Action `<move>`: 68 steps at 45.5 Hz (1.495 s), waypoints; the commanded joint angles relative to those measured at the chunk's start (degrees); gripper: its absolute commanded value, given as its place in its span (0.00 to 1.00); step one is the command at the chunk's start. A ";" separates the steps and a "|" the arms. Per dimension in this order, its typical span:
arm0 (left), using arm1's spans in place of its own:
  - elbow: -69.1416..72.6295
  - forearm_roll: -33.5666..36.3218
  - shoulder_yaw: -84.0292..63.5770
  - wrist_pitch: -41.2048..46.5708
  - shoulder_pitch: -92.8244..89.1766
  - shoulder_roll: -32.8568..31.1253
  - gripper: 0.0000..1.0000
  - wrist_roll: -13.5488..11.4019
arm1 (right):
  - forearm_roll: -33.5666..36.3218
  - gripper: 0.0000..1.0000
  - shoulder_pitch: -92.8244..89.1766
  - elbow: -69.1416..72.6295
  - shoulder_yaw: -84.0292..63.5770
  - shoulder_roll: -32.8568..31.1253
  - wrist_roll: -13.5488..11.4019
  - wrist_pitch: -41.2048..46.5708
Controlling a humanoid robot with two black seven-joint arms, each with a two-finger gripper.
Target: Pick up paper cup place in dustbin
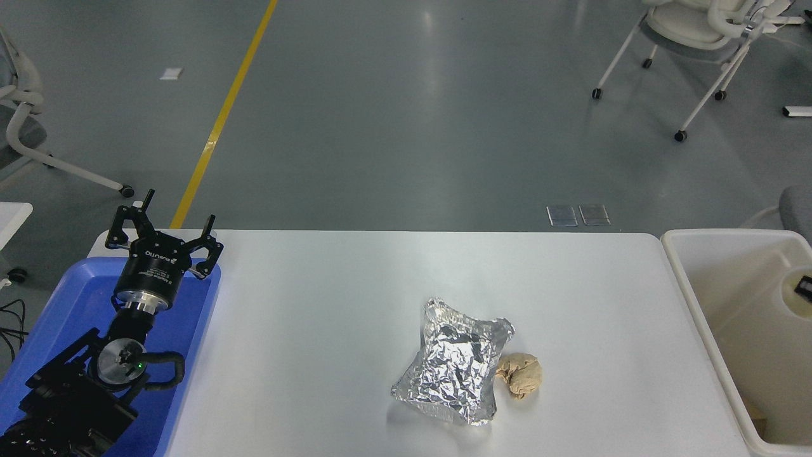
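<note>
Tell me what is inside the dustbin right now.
Inside the dustbin, the paper cup shows against the beige wall at the picture's right edge, with a small dark piece at its mouth. The bin's right side is cut off by the frame.

one view only, from a head camera set high on the robot's side of the white surface (330, 298), facing forward and down across it. the surface fills the lower half of the frame, its far edge running level across the middle; grey floor (406, 114) with a yellow line (222, 120) takes the upper half. the left arm's gripper (163, 237) enters at the lower left, close to the lens. the blue tray (190, 330) is cut by the left edge and the dustbin (688, 298) by the right edge. there is no second view to compare.
</note>
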 commanded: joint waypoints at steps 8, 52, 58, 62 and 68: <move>0.00 0.01 0.00 0.00 0.00 0.00 1.00 0.00 | 0.25 0.00 -13.32 -14.83 14.43 5.70 -0.10 -5.43; 0.00 0.01 0.00 0.00 0.00 0.00 1.00 0.00 | 0.25 0.80 -14.20 -14.04 14.25 5.70 -5.55 -9.74; 0.00 0.01 0.00 0.00 0.00 0.00 1.00 0.00 | 0.25 0.80 -14.02 -13.78 14.51 5.70 -5.55 -9.74; 0.00 0.01 0.00 0.00 0.00 0.00 1.00 0.00 | 0.25 0.80 -13.41 -13.16 14.60 5.70 -5.64 -9.83; 0.00 0.10 0.00 0.00 0.00 0.00 1.00 0.00 | 0.25 0.80 -11.57 -10.27 15.30 5.17 -5.64 -10.09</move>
